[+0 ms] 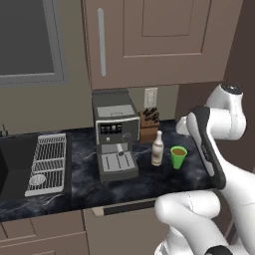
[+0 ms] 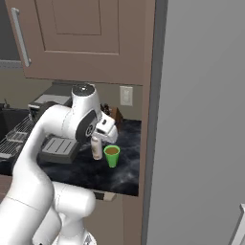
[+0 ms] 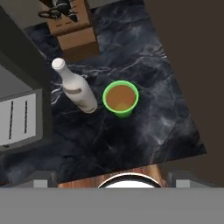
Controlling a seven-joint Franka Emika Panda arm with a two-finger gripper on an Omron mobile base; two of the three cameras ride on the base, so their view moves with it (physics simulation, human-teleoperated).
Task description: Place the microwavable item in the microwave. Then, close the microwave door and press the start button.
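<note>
The microwavable item, a small green cup point(image 1: 178, 157) point(image 2: 112, 156) point(image 3: 120, 99) with brown contents, stands upright on the dark marble counter point(image 1: 149, 185). My gripper point(image 2: 109, 136) point(image 3: 111, 180) hovers above and just in front of the cup, pointing down at it. The jaws are spread wide and open, with nothing between them, and the fingertips point(image 3: 43, 181) sit well clear of the cup. The microwave and the microwave door are out of view.
A white-and-brown bottle point(image 1: 157, 148) point(image 3: 76, 92) stands close beside the cup. A coffee machine point(image 1: 116, 134), a knife block point(image 1: 149, 122) point(image 3: 72, 30), a drying rack point(image 1: 49, 163) and a sink point(image 1: 15, 167) share the counter. A tall grey panel point(image 2: 201, 119) bounds the right side.
</note>
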